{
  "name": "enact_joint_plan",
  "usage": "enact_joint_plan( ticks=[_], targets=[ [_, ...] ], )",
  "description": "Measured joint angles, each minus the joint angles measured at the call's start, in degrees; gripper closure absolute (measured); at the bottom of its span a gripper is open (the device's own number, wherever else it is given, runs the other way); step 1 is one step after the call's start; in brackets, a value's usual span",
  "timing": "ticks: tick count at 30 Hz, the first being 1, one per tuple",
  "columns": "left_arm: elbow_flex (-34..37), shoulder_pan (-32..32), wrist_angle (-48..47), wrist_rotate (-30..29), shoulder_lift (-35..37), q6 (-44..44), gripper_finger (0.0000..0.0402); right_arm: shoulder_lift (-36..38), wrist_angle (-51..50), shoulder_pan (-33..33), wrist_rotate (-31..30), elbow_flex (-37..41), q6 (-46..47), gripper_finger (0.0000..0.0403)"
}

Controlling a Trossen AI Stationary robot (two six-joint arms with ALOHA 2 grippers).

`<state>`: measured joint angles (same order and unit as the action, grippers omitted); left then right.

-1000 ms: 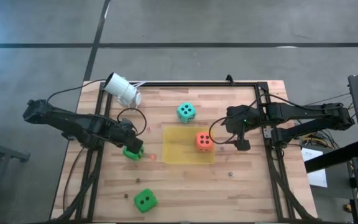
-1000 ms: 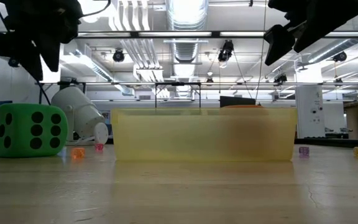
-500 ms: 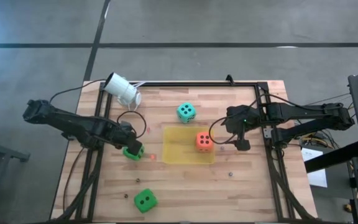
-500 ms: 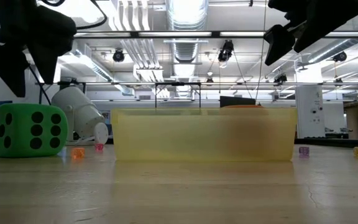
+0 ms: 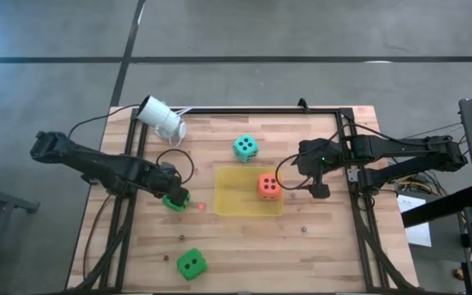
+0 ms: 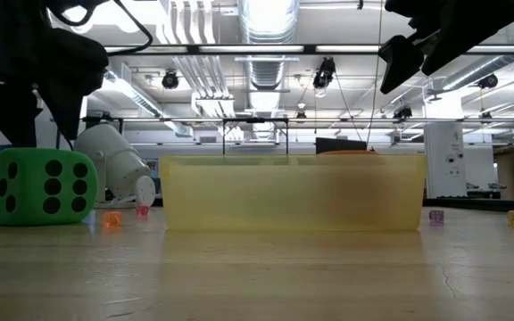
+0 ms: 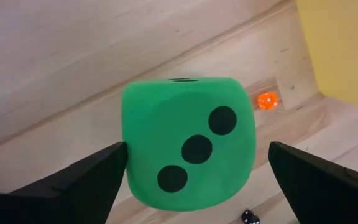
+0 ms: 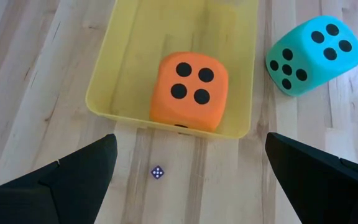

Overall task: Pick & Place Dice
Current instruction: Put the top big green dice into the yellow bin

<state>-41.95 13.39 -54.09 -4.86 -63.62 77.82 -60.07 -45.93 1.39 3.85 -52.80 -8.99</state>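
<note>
Left tool (image 5: 173, 195) hanging over the green die (image 7: 188, 140) nearest the tray, fingers spread wide, nothing gripped. Die sitting directly ahead of and between the two fingers in the left wrist view, three-pip face turned to the camera, resting on the desk (image 5: 244, 246) just beside the yellow tray (image 5: 228, 201), on the left arm's side of it. Being a cube, no long axis to align to; faces lying roughly square to the finger gap, slightly rotated. Judged: a straight descent bringing the fingers down either side.

Right tool (image 5: 318, 187) waiting wide and empty, just beside the tray's opposite edge, clearly the farther arm from this die.

Orange-red die (image 8: 188, 92) lying inside the tray. Teal die (image 8: 312, 55) resting on the desk near the tray's far rim. Second green die (image 5: 191, 263) sitting well apart, toward the desk's near edge.
</note>
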Motion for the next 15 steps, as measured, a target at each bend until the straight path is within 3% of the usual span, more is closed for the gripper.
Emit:
enact_joint_plan(
  ticks=[15],
  targets=[
    [0.19, -0.04, 0.53, 0.63, 0.01, 2.16, 0.0002, 0.00, 0.00, 0.01, 0.01, 0.00, 0.00, 0.0003]
  ],
)
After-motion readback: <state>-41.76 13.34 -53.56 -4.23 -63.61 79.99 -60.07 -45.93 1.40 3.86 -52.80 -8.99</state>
